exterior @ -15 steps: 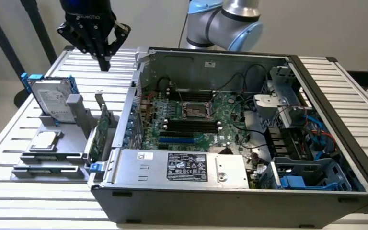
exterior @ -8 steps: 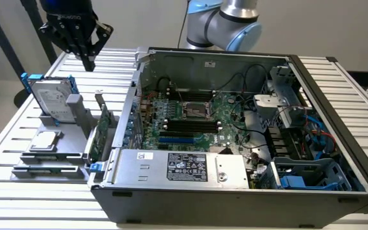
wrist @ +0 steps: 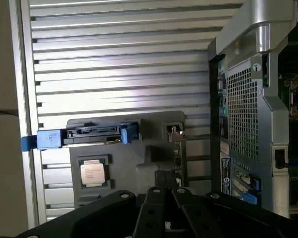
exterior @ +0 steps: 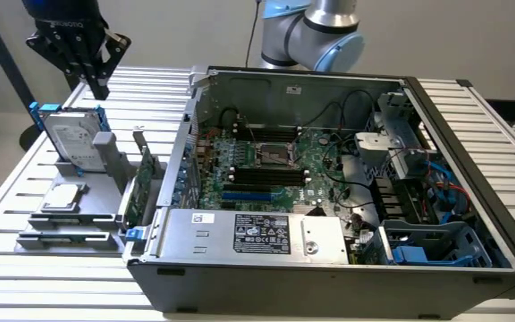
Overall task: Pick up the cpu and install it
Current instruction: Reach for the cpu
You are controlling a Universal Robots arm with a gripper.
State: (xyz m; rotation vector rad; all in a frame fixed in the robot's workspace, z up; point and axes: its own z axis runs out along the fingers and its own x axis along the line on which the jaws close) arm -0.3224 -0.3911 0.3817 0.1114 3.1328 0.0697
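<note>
Exterior view has my fingers (exterior: 99, 88) pressed together and empty, hanging in the air near the far end of the hard drive (exterior: 72, 137). The drive stands in a grey holder (exterior: 70, 225) on the slatted worktop (exterior: 25, 282). The cpu (exterior: 61, 196) lies flat in its own pocket of that holder, nearer the camera than the drive and to the exterior view's left of the open computer case (exterior: 472, 127).

From the wrist, my closed fingers (wrist: 164, 194) point toward the holder (wrist: 154, 148), with the cpu (wrist: 93, 173) off to one side rather than beneath them.

I judge the step in hand to be the reach for the chip. To do it well, I should:
- centre over the cpu
- part the fingers enough to clear its edges
- come down square
- keep off the drive's blue rails
- grip by the sides so the chip lifts level

The socket (exterior: 273, 155) inside the case shows a dark centre.
</note>
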